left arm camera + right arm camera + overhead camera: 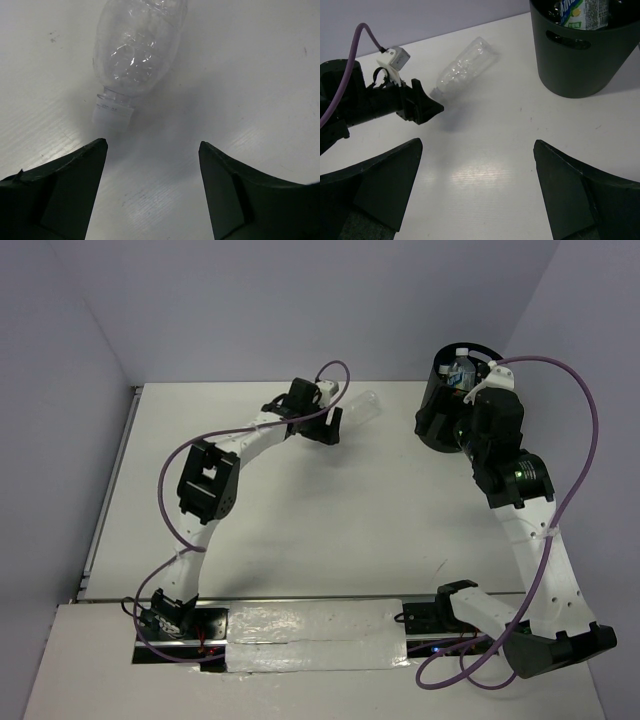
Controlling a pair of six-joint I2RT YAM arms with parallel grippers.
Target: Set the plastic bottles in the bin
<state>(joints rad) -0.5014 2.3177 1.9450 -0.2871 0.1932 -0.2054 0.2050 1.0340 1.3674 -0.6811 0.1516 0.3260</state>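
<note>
Where the white tabletop (330,530) runs to its far edge, one clear, crinkly plastic bottle (137,47) lies on its side, outside the bin. Its white cap (112,112) points back at the left gripper (152,145).

Left gripper: jaws apart, nothing between them. The cap sits just ahead of the left-hand fingertip (100,147), and a narrow strip of tabletop shows between the two. The bottle's body angles away from the gripper toward the far right. Nothing holds it.

Right gripper (477,142): jaws spread wide, only bare tabletop between them. From above, this arm's wrist stands against the near side of the tall black cylindrical bin (435,390).

The bin stands upright at the far right of the tabletop, well apart from the lying bottle. An oval handle slot (567,41) is cut into its wall near the rim, on the side facing the right wrist camera.

Inside the bin, a clear bottle with a blue-and-green printed label (582,12) shows above the rim. The overhead camera also picks up a white cap (462,352) in there. How many bottles lie inside I cannot tell, since the arm and the bin wall hide the rest.

A purple cable (580,400) loops along each arm.
</note>
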